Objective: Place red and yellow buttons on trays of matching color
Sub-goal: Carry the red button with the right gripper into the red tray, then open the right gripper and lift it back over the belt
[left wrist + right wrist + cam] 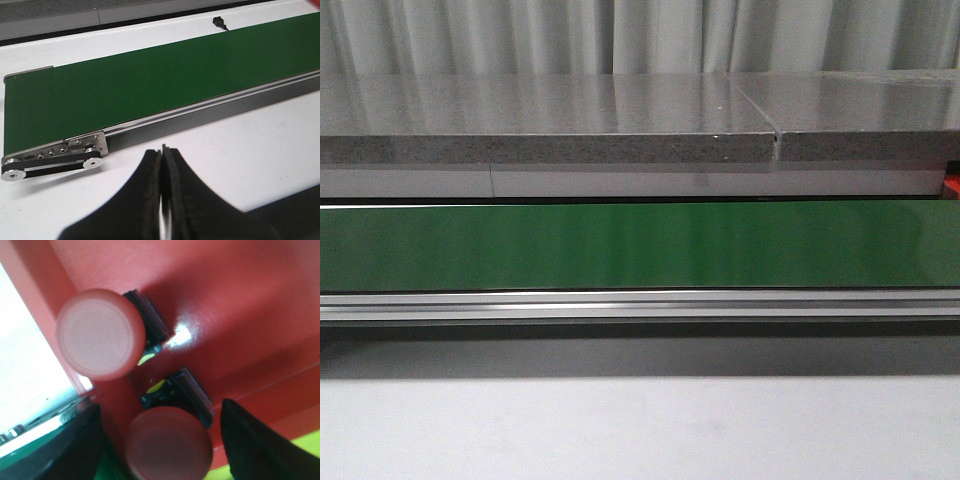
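Setting was lab or industrial test bench: green conveyor belt [640, 245] on aluminium rail [640, 303], white table [640, 430], grey curtain [640, 35] behind.

belt [640, 245]: green strip running the full width across the middle of the frame, a bit glossy, nothing sitting on it

rail [640, 305]: silver metal bar right under the belt, also edge to edge

table [640, 430]: plain white surface filling the bottom, with a dark shadow band just below the rail

slab [550, 125]: grey speckled stone-looking top across the upper part, shiny, with a seam right of center

curtain [640, 35]: pale folds along the very top

red bit [952, 185]: tiny sliver at the right edge, can't tell what it is
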